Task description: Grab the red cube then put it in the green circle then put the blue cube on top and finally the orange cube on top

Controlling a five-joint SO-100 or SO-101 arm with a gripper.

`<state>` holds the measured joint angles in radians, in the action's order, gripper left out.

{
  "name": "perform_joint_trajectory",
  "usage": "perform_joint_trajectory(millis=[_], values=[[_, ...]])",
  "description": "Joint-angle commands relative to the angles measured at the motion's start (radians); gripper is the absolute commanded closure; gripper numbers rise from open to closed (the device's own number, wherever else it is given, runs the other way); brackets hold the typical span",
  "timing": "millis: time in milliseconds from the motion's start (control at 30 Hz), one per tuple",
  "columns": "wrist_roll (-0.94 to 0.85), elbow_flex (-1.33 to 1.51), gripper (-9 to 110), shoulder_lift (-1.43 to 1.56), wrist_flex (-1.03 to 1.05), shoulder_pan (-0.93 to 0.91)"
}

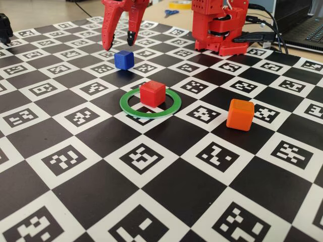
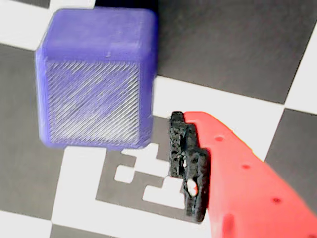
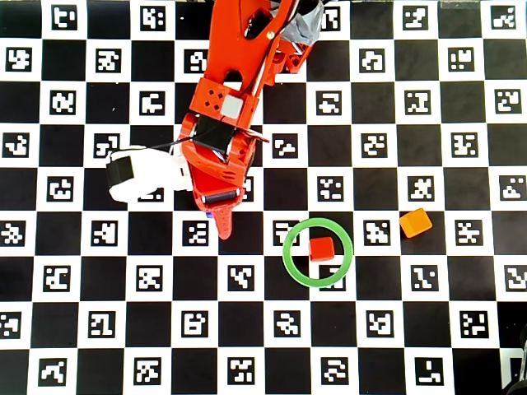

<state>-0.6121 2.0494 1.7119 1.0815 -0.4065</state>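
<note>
Three cubes share the checkerboard mat [image 1: 166, 196] with me, a flat sheet of glossy black squares alternating with white squares that each carry a blocky black marker. My red plastic arm [image 3: 235, 99] is the bulkiest thing here, angular printed shells reaching down over the mat, with a white camera housing [image 3: 144, 174] clipped to one side in the overhead view. My gripper [image 1: 120, 40] hangs with its jaws apart, two tapering red fingers [image 1: 108, 31] pointing downward; in the wrist view one finger's inner edge wears a rough, pitted black pad [image 2: 189, 163].

The green circle [image 1: 174, 108] lies well off from my jaws, nearer the fixed camera and to the right in that view: a thin, flat, smooth ring. The orange cube [image 1: 239, 114] sits farther still to the right, outside the ring, bright, rounded at its edges. The red cube [image 1: 152, 93] rests inside the ring, matte, toward its far side and apart from the orange one. The blue cube [image 1: 123, 59] sits just below my fingertips on the mat, not touched by either finger; in the wrist view it lies just beside the padded finger, its rounded-cornered face [image 2: 94, 101] ribbed with fine diagonal print lines and paler than its edges.
</note>
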Motion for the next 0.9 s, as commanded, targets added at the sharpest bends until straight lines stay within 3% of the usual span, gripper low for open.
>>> perform_joint_trajectory(millis=[0,867], values=[[-0.008,-0.014,59,0.017,-0.015,-0.020],[0.052,0.098,52,0.041,-0.112,-0.026]])
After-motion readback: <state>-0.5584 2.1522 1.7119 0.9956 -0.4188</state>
